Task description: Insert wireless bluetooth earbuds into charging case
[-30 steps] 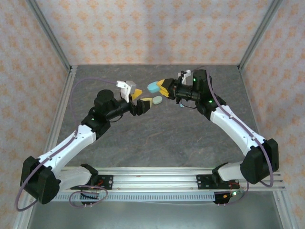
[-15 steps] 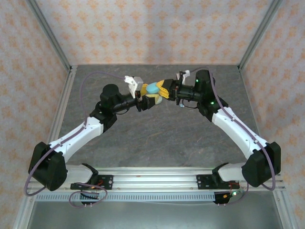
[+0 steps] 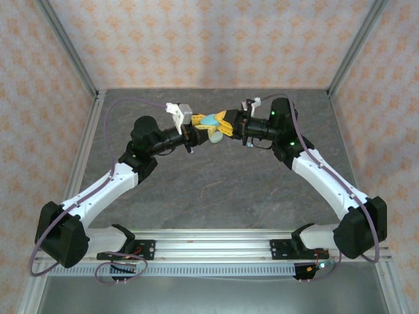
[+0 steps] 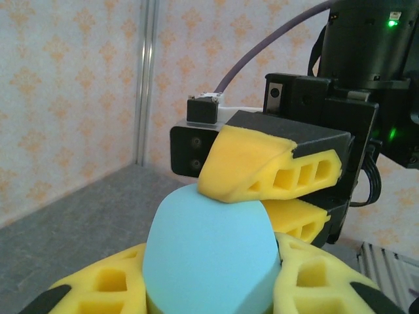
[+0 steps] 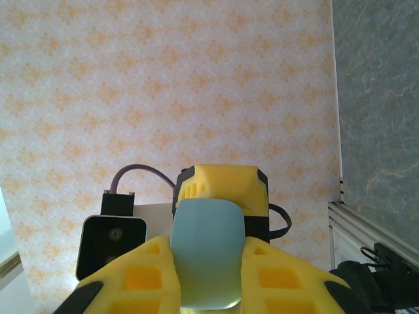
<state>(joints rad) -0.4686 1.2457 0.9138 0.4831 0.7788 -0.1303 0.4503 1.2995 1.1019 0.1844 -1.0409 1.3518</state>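
A pale blue oval charging case [image 3: 211,120] hangs above the table's far middle, where the two grippers meet. My left gripper [image 3: 203,127] is closing on it. In the left wrist view the case [image 4: 209,255] sits wedged between my yellow fingers [image 4: 98,288]. My right gripper [image 3: 224,124] is shut on the same case from the other side, and its fingers [image 4: 262,163] press on the case's top. In the right wrist view the case [image 5: 208,255] stands between the right fingers [image 5: 288,275]. The earbuds are hidden.
A whitish mint-green case [image 3: 215,137] lies on the grey table just below the grippers. Patterned walls and metal frame posts [image 3: 72,59] close in the back and sides. The rail [image 3: 216,245] with both arm bases runs along the near edge.
My left gripper swung in from the left and is closing round the blue case that the right gripper held up. The right arm barely moved.
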